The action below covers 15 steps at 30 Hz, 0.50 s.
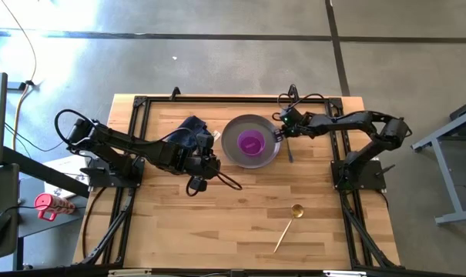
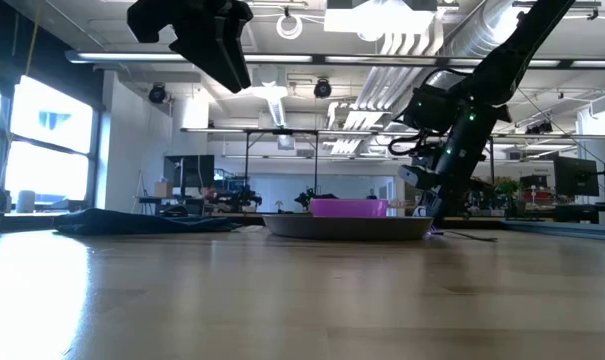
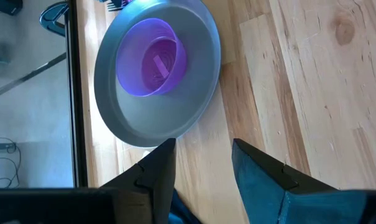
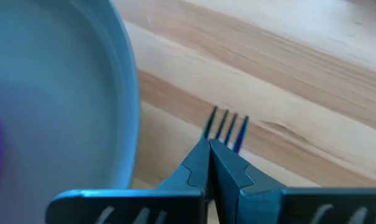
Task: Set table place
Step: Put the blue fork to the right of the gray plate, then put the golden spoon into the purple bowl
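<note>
Fork [image 4: 228, 129] pinched by right gripper [image 4: 210, 163] beside plate [image 4: 82, 93] rim.

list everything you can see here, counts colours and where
table: one, light wood planks, black frame
plate: one, grey, far middle of the table
bowl: one, magenta, on the plate
fork: one, blue tines, just right of the plate
napkin: one, dark navy, left of the plate
spoon: one, gold, near right part of the table
left end effector: open, above the table, beside the plate
right end effector: shut on the fork
</note>
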Motion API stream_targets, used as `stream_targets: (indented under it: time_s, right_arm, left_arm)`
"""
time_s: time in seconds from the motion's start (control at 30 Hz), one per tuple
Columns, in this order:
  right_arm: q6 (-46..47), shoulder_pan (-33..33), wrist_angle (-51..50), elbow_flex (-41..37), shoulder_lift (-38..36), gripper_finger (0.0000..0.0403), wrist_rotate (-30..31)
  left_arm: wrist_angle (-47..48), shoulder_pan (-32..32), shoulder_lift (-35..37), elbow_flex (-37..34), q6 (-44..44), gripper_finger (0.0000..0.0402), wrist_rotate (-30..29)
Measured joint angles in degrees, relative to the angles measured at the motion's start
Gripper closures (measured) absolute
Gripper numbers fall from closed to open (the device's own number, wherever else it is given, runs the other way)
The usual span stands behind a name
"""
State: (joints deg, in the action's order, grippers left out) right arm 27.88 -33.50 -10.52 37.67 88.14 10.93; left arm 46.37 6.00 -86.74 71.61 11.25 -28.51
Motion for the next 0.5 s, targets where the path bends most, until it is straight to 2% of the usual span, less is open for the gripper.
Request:
stream_targets:
  time_s: [0.5]
  right_arm:
    - [-1.29,-2.16,-2.94,0.02,-0.05,0.0403,0.78]
  left_arm:
    - [0.02,0.00,0.00,0.00,0.00,0.0259,0.00]
